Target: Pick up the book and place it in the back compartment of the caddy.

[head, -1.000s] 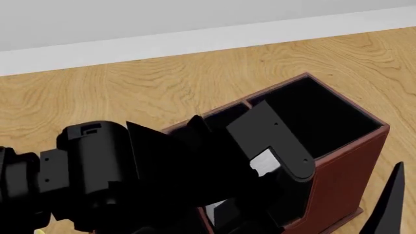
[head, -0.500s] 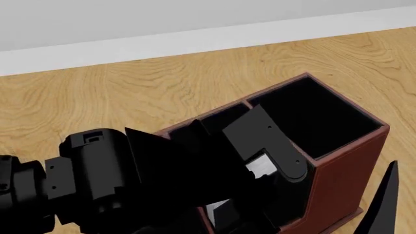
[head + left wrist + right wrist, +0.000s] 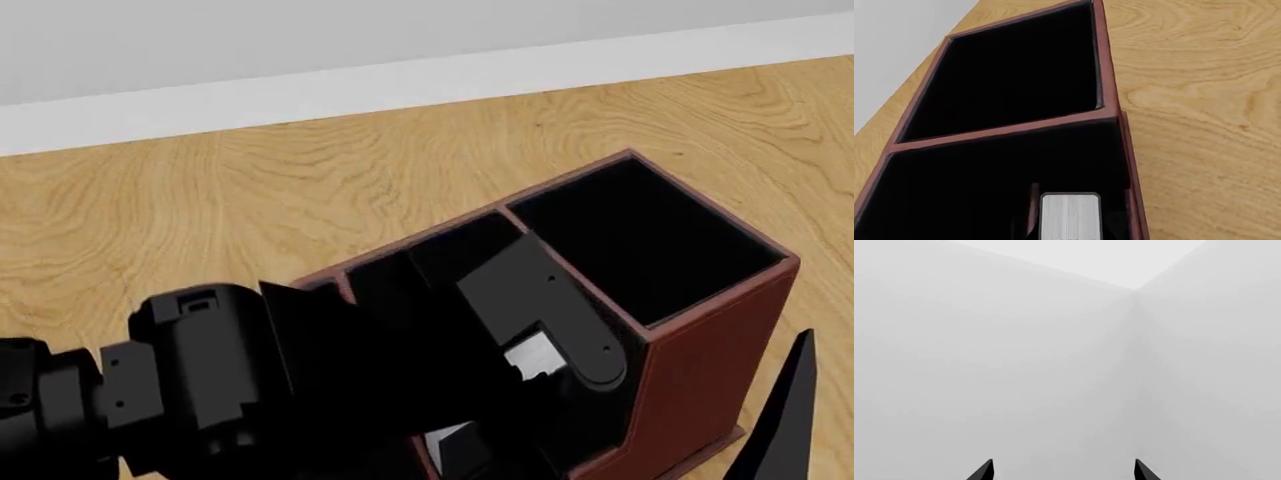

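Book (image 3: 1069,216): thin, stiff, likely light and slick-covered, best pinched across its flat covers; left gripper (image 3: 534,365) clamps it over the caddy (image 3: 721,330), right gripper (image 3: 1063,471) jaws apart, empty.

The red-brown caddy (image 3: 707,330) stands at the head view's lower right, its black interior split by thin dividers. The book (image 3: 1069,216) shows its white-grey page edge, upright inside the caddy's nearer section.

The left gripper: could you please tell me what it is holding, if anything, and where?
The left gripper holds the book, fingers on its black covers, page edge showing. The right gripper holds nothing.
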Robot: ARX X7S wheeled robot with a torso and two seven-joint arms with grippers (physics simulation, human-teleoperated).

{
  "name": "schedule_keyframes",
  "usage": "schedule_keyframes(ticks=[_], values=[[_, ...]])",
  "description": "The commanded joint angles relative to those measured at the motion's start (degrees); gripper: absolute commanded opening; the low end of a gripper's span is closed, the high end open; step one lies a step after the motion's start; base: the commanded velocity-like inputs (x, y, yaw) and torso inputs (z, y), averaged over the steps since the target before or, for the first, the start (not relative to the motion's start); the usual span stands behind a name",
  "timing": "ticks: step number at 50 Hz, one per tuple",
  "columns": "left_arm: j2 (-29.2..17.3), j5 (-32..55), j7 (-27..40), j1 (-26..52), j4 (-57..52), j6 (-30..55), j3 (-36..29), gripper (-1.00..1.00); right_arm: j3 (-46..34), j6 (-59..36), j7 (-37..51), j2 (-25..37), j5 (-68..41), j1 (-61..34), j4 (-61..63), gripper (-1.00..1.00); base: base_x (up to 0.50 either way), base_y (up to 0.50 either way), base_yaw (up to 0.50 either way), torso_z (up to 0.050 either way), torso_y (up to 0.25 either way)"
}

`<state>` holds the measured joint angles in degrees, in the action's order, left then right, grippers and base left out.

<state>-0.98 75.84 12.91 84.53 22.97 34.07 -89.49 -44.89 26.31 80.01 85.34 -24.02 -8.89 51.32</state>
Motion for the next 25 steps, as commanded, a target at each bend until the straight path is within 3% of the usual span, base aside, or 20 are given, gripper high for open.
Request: schedule_keyframes(ticks=[1, 25], values=[[1.0, -0.2, -0.1, -1.2, 1.1, -1.2, 0.1, -1.0, 1.7, 0.1, -1.1, -0.9, 1.3, 0.7, 0.0, 1.0, 0.0, 0.0, 0.0, 0.0, 0.0], [1.0, 1.9, -1.2, -4.0, 1.9, -3.9, 0.0, -1.0, 2.0, 0.0, -1.5, -1.3, 1.3, 1.0, -0.1, 1.0, 0.0, 0.0, 0.0, 0.0, 0.0]])
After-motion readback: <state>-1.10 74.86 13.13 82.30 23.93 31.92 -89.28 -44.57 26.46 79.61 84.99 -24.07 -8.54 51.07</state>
